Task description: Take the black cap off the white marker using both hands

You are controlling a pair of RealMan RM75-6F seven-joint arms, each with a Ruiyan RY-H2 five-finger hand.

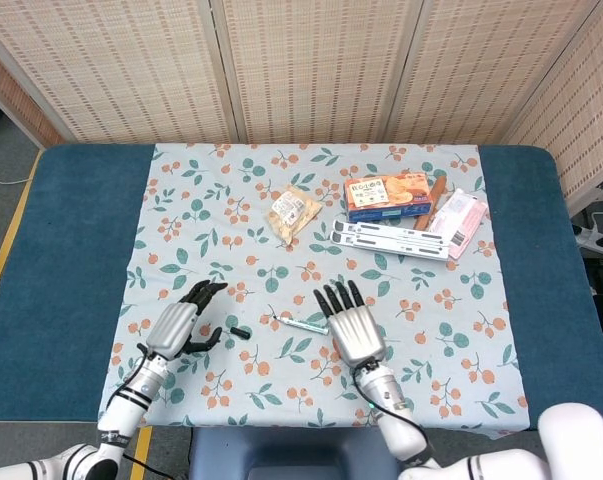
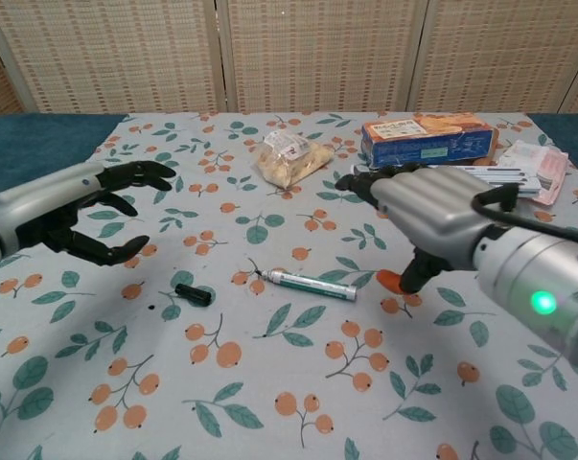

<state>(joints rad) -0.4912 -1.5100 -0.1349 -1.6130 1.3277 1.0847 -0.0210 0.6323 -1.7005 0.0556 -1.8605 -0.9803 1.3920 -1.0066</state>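
Marker: white marker [image 2: 312, 284] lies uncapped on the worktop's cloth, between both hands.
Cap: black cap [image 2: 193, 294] sits apart, at the marker's 9 o'clock.
Left hand [image 2: 92, 211]: fingers spread, empty.
Right hand [image 2: 432, 218]: fingers apart, holding nothing.

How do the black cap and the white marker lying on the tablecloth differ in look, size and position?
The black cap is short and plain black; the white marker is much longer, white with green print. The cap lies nearer the left hand, the marker nearer the right hand. The cap is off, so the marker's tip is bare. Both lie flat on the tablecloth, apart, held by neither hand.
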